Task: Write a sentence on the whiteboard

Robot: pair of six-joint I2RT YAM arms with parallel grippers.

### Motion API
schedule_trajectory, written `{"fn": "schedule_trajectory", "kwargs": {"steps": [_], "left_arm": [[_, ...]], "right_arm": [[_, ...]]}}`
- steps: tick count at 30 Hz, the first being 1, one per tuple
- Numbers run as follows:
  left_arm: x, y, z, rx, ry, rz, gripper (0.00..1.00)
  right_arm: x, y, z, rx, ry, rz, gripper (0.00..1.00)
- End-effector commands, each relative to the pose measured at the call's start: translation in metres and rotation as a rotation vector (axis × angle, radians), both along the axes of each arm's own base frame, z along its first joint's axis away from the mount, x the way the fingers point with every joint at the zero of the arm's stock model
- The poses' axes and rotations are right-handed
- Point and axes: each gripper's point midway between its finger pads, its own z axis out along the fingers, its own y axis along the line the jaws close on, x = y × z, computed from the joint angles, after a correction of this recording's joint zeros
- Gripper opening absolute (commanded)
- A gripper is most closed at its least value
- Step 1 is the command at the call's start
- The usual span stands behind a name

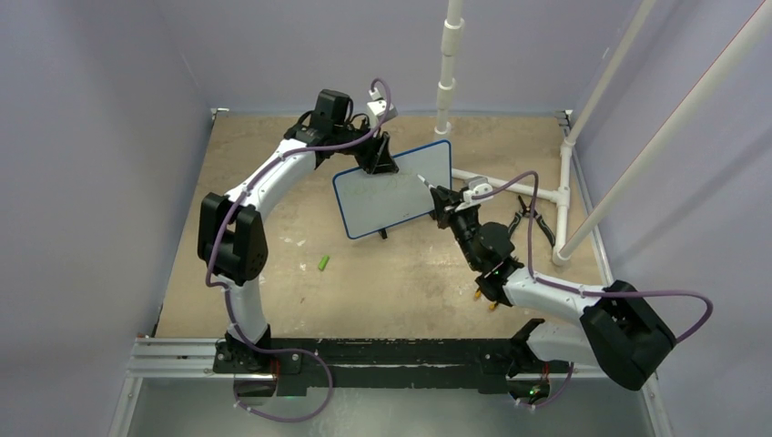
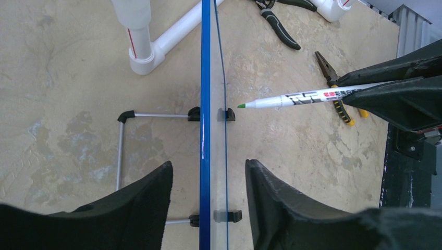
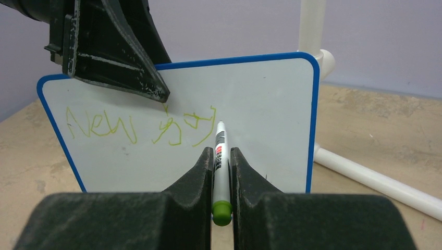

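While the right jaws clench a green marker [image 3: 221, 151], its tip just off the upright whiteboard [image 3: 266, 104], the left jaws straddle its top edge, released.

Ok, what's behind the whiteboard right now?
Left wrist view shows a wire stand, a white PVC pipe and one finger of the left end effector. In the right wrist view the whiteboard covers the stand.
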Motion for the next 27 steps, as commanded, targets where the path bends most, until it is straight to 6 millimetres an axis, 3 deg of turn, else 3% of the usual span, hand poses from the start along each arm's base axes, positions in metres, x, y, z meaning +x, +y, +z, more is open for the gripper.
{"fn": "schedule_trajectory", "kwargs": {"steps": [1,11,27], "left_arm": [[0.001,-0.007,0.014,-0.029,-0.038,-0.034,0.36],[-0.002,-0.004,0.006,-0.006,-0.044,-0.045,0.01],[-0.005,-0.003,0.006,-0.004,-0.051,-0.059,0.0]], "right_arm": [[0.007,0.008,0.033,0.054,-0.082,0.012,0.0],[0.018,0.005,0.034,0.061,-0.085,-0.042,0.0],[0.022,0.005,0.027,0.028,-0.076,-0.055,0.0]]}}
